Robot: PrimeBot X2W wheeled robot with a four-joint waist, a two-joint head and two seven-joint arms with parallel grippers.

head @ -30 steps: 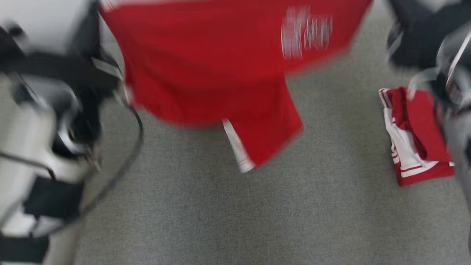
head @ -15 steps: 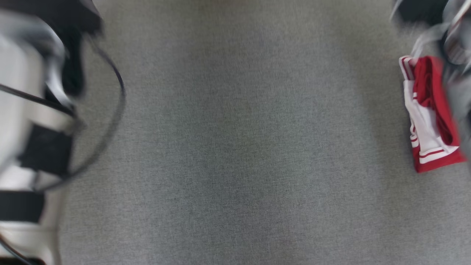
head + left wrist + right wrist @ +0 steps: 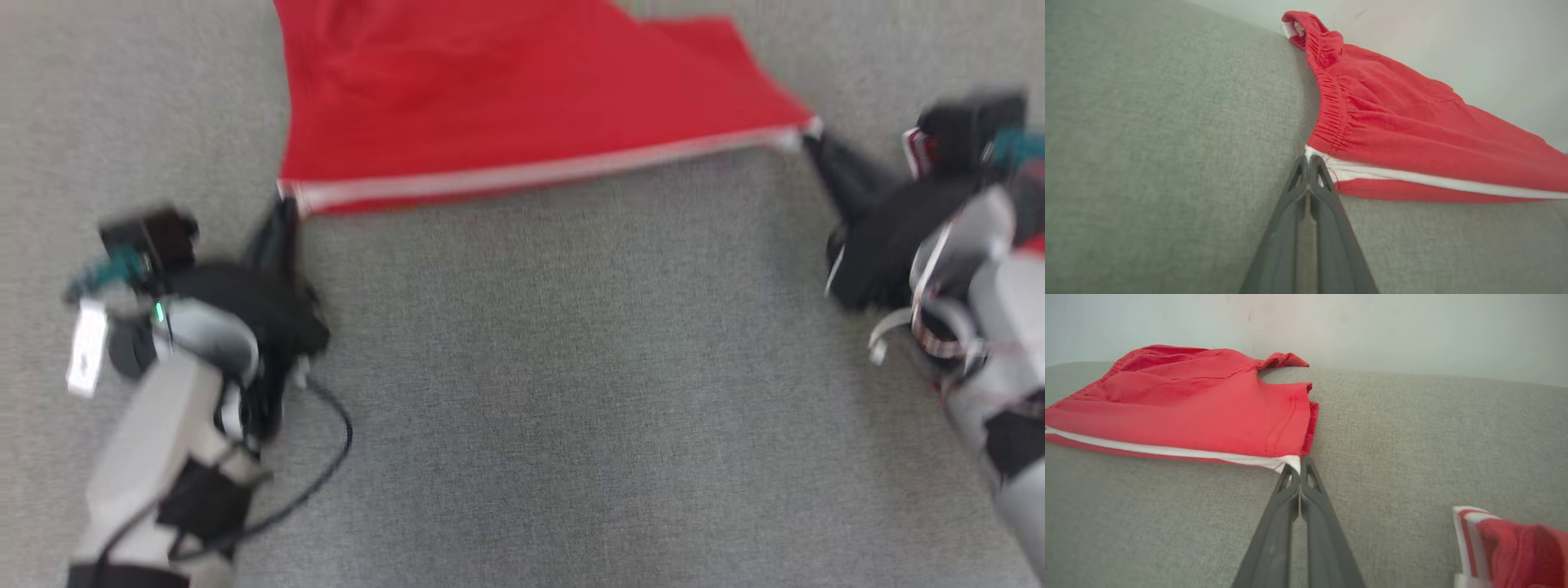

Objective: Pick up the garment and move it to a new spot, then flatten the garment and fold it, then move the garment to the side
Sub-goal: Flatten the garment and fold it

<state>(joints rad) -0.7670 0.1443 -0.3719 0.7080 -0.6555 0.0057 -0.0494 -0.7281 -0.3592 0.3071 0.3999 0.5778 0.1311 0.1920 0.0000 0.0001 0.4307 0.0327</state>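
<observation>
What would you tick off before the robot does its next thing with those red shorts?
1. Left pincer shut on the waistband corner of the red shorts: ok.
2. Right pincer shut on the leg-hem corner: ok.
3. White stripe stretched straight between them: ok.
4. Fabric flat on the grey surface: not ok, far edge rumpled.
5. Folded garment apart from the shorts: ok.

Red shorts [image 3: 506,90], white side stripe, near edge held up off grey fabric

grey fabric surface [image 3: 571,408] | folded red-and-white cloth [image 3: 1515,547] lying on it | pale wall [image 3: 1412,330] behind
</observation>
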